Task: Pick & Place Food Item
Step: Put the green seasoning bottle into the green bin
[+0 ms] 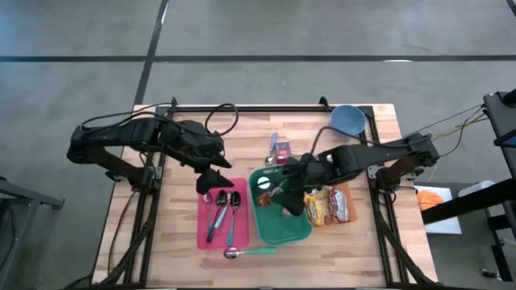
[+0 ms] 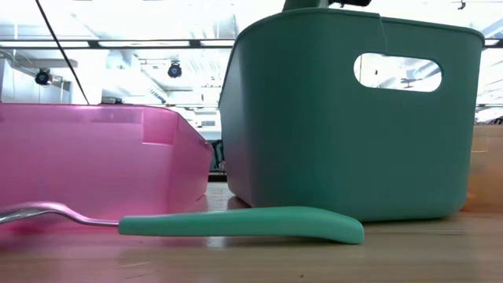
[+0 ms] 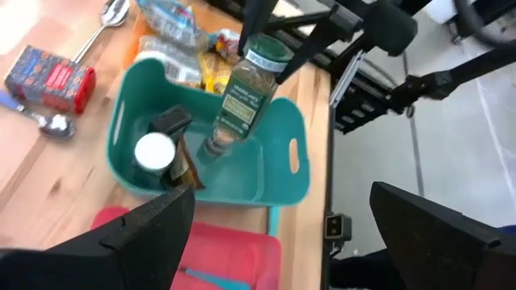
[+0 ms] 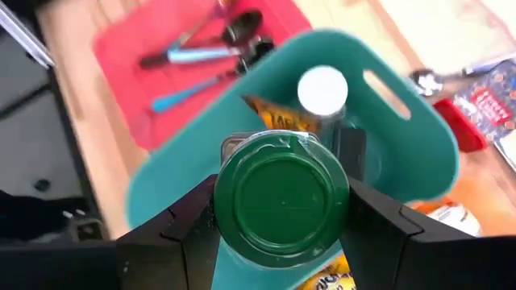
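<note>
While its two dark fingers [image 4: 189, 221] clamp the green-capped spice jar [image 4: 280, 199] by the neck, the right gripper [image 1: 292, 196] holds it upright over the open teal bin [image 1: 278, 229], the jar's base just inside the rim. A white-capped bottle [image 3: 154, 151] and a yellow packet already lie in the bin beneath it. Snack bags [image 1: 328, 205] crowd the bin's right wall; a pink tray [image 1: 201, 234] of spoons lies along its left, where the left gripper [image 1: 211, 180] hovers with fingers spread wide and empty. A teal-handled spoon [image 2: 236, 223] lies across the table's front edge, and a blue bowl [image 1: 347, 118] sits at the far right corner.
</note>
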`<control>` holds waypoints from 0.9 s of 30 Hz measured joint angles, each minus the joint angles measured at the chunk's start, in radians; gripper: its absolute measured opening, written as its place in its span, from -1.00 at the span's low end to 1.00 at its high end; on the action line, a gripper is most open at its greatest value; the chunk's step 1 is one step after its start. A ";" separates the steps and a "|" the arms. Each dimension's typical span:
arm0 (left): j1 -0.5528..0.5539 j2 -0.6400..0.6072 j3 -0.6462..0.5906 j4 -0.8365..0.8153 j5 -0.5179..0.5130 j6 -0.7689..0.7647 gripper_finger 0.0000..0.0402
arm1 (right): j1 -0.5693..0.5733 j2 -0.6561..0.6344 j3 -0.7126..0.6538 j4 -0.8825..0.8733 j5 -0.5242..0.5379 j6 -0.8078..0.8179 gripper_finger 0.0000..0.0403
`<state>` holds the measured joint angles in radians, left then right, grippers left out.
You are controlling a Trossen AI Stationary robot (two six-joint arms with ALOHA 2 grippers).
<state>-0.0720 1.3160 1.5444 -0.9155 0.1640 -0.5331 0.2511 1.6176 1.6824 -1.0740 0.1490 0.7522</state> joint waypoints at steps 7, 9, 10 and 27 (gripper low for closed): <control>0.000 -0.003 -0.001 -0.035 -0.023 -0.003 0.86 | 0.003 0.111 -0.007 -0.024 -0.028 -0.058 -0.02; 0.000 -0.004 -0.001 -0.036 -0.023 -0.004 0.86 | 0.005 0.144 -0.007 -0.033 -0.027 -0.073 -0.02; 0.000 -0.004 -0.001 -0.036 -0.023 -0.008 0.86 | 0.005 0.159 -0.007 -0.034 -0.027 -0.077 -0.02; 0.000 -0.006 -0.004 -0.109 -0.027 -0.015 0.86 | 0.004 0.272 -0.015 -0.012 0.082 -0.189 -0.02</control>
<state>-0.0723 1.3102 1.5405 -1.0248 0.1375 -0.5480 0.2548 1.8894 1.6676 -1.0860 0.2314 0.5629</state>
